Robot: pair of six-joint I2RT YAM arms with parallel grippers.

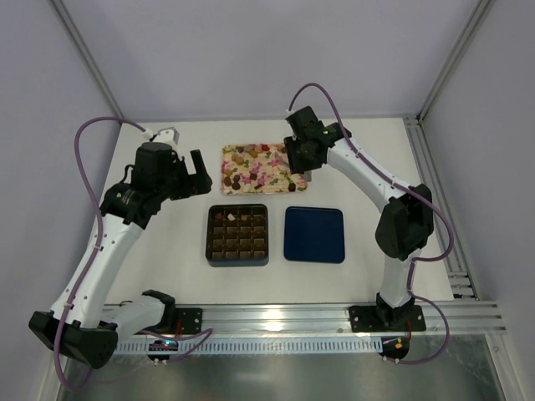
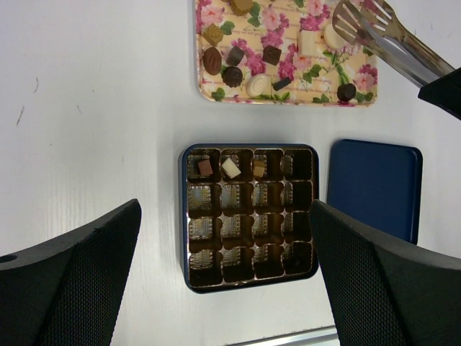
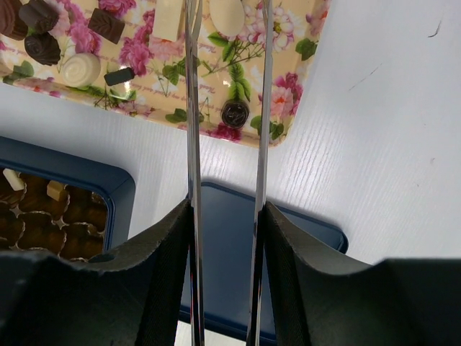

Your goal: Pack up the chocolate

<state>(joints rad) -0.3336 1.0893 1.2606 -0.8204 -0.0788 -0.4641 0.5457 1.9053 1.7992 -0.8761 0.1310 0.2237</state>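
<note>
Chocolates (image 2: pixel 232 75) look tiny, light, probably dent easily. Right gripper (image 3: pixel 225 216) clamps tongs (image 2: pixel 389 40) — pinch sides gently. Left gripper (image 2: pixel 225 209) spread wide, empty.

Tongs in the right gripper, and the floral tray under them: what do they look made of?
Tongs: likely polished steel, given the thin, silvery arms with bright mirror-like glints and a slotted tip. Tray: a glossy printed floral surface with a thin raised rim, perhaps lacquered tin or melamine; the look leaves it open.
</note>
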